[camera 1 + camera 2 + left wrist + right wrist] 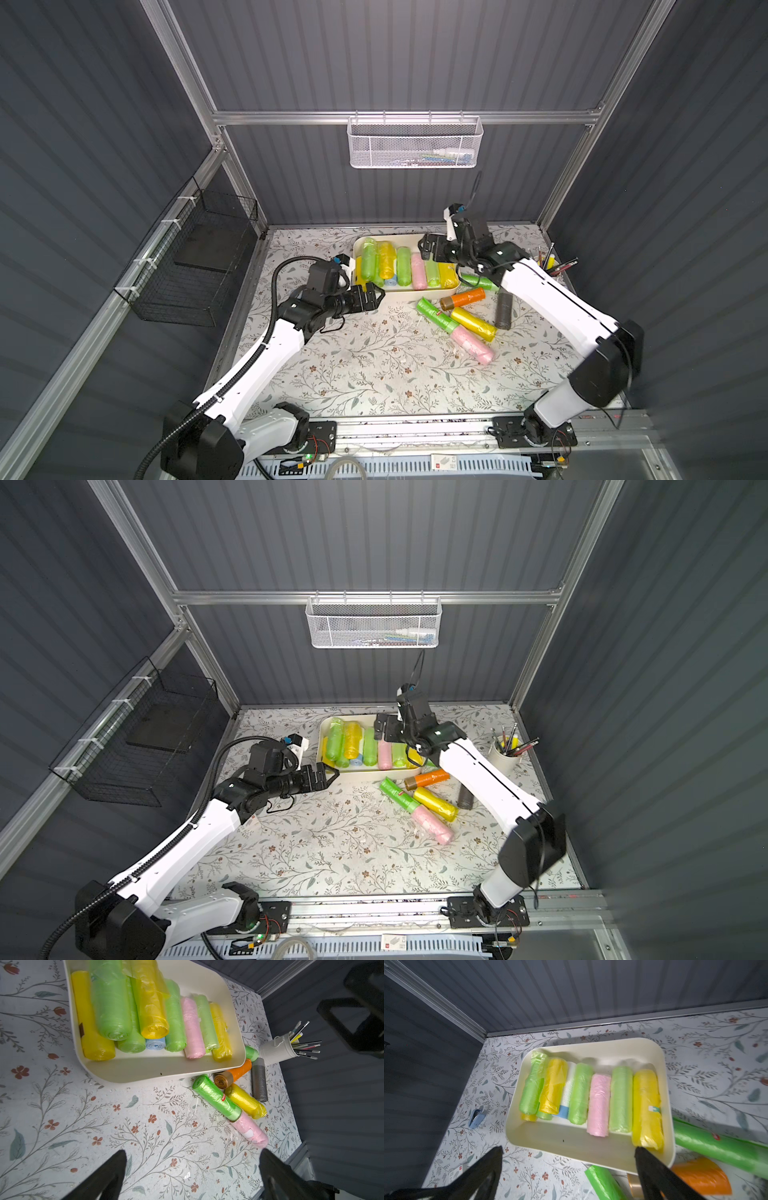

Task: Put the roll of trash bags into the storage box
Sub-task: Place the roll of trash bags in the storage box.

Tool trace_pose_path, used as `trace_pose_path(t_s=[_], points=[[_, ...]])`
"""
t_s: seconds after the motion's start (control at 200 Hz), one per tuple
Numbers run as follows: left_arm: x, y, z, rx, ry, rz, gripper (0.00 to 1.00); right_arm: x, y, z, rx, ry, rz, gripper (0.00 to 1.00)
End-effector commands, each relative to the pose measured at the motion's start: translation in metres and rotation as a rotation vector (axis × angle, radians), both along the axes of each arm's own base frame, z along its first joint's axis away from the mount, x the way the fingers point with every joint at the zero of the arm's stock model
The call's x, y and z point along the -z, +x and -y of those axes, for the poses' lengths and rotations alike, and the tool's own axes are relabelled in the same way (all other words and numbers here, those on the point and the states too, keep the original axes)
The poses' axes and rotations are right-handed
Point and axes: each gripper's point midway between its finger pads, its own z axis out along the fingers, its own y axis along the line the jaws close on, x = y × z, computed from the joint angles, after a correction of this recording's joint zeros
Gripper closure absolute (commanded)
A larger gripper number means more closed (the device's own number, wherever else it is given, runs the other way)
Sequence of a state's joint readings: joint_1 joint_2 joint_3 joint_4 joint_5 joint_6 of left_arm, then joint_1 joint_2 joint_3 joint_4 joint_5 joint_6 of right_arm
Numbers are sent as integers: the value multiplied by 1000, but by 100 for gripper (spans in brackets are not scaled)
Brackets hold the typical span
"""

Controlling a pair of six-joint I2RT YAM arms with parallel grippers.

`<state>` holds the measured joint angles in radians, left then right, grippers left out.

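Standing at the back of the floral-patterned counter (374,365): cream-white shallow rectangular plastic storage box (399,240), packed with rolls laid side by side in green, yellow, pink and one blue-ended white, two more stacked on top at the left end.

Yellow cylindrical plastic roll of trash bags (646,1105) inside the box, against its right-hand wall, beside a pale green roll.

Loose on the counter just off the box's front right corner:
- bright green roll with a red sticker (436,316), end-on to a pink roll (476,347)
- yellow roll (473,324) alongside both
- orange roll with a brown end (467,297) close against the box wall
- dark grey roll (503,311), slightly apart
- second green roll (251,1053), partly hidden under the right arm

Further off:
- white pot of pens (503,758) at the right edge
- small blue stapler (476,1119) left of the box
- white mesh basket (413,143) on the back rail
- black wire basket (187,266) on the left wall

Right gripper (424,248): arm stretched over the loose pile, wrist above the box's right end, fingers spread wide, empty; contact with the yellow roll not discernible.

Left gripper (379,296): forearm raised and slanting, pointing right, near the box's front left corner, fingers spread, empty.
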<state>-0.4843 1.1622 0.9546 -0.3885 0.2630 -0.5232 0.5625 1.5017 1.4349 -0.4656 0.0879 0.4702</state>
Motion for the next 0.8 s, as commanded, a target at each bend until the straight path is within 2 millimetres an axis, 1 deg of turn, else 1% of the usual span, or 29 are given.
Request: trace_pose_path(t_s=[0.0, 0.1, 0.15, 0.165, 0.18, 0.235, 0.24, 0.275, 0.38, 0.495, 0.565, 0.63, 0.66, 0.72, 0.795], points=[[-14, -2, 22, 55, -22, 40, 0, 16, -28, 34, 58, -58, -3, 1], [-10, -10, 45, 101, -40, 28, 0, 31, -63, 56, 72, -50, -28, 1], [-7, -15, 56, 125, -59, 13, 0, 41, -80, 68, 93, -47, -47, 1], [-5, -16, 59, 132, -62, 8, 0, 47, -84, 71, 100, -52, -61, 1], [-4, -17, 63, 138, -66, 6, 0, 44, -90, 76, 107, -40, -50, 1], [0, -21, 73, 162, -69, 5, 0, 53, -106, 87, 129, -29, -59, 1], [1, -21, 74, 164, -67, 5, 0, 50, -108, 88, 130, -20, -50, 1], [5, -22, 77, 170, -54, 6, 0, 55, -116, 94, 144, -10, -57, 1], [11, -16, 82, 165, -37, 9, 0, 65, -138, 102, 142, 45, -60, 1], [13, -15, 85, 164, -43, 9, 0, 79, -157, 114, 160, 58, -75, 1], [15, -18, 83, 161, -42, 6, 0, 88, -166, 121, 180, 61, -103, 1], [16, -20, 77, 144, -30, 17, 0, 98, -170, 126, 214, 78, -122, 1], [17, -19, 72, 128, -13, 26, 0, 102, -171, 125, 222, 94, -127, 1], [17, -17, 64, 98, 15, 50, 0, 110, -173, 119, 201, 128, -142, 1], [14, -14, 59, 78, 24, 75, 0, 120, -174, 114, 192, 148, -165, 1]])
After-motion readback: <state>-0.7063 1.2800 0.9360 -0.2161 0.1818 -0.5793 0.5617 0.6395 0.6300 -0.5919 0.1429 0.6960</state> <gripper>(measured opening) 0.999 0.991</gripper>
